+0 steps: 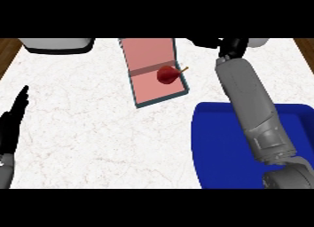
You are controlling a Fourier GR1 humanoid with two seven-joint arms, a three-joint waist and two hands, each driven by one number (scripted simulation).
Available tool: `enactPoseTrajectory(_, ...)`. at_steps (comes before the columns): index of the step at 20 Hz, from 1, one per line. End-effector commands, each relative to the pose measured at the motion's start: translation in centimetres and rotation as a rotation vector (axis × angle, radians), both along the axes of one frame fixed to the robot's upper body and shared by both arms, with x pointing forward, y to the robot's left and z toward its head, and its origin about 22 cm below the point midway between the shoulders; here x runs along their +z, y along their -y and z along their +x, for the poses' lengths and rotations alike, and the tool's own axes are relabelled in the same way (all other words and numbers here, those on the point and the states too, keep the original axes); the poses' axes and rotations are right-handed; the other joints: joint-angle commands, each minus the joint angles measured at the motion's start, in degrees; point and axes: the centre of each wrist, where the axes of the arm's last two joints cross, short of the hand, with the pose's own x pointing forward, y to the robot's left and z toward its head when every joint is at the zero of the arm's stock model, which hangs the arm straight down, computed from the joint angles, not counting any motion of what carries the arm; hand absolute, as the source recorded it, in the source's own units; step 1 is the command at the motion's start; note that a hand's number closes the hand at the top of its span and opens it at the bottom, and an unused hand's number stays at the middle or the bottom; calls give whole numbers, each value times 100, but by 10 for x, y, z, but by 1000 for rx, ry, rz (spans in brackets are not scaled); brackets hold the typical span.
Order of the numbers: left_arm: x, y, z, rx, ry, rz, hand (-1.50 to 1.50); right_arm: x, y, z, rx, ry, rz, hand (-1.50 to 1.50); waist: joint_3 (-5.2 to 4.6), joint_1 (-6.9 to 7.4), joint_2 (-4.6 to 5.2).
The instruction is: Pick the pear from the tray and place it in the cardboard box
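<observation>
- My right hand (230, 45) shows at the far end of my forearm, up near the counter's back edge; only a dark bit of it is visible, so I cannot tell how it is set.
- It touches nothing I can see.
- The red pear (166, 75) lies in the pink-floored cardboard box (161, 91), to the left of that hand and apart from it.
- The blue tray (215, 146) sits under my right forearm, nearer to me than the hand.
- My left hand (8, 126) rests at the left edge, fingers straight.

Red pear (166, 74) inside pink cardboard box (150, 55), blue tray (215, 133) apart.
</observation>
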Motion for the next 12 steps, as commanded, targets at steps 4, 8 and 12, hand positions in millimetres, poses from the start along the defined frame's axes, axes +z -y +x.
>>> enactPoseTrajectory(4, -8, -11, -19, 57, -24, 13, 0, -24, 70, -32, -11, -34, -13, -150, -3, -275, -118)
enactPoseTrajectory(8, -10, -18, -18, 52, -7, 10, 0, -14, 110, -61, 3, -30, -34, -150, -7, -246, -82)
enactPoseTrajectory(12, 0, -7, -8, 33, 7, 1, 0, -14, 137, -97, 52, -120, -69, -150, -6, -230, -64)
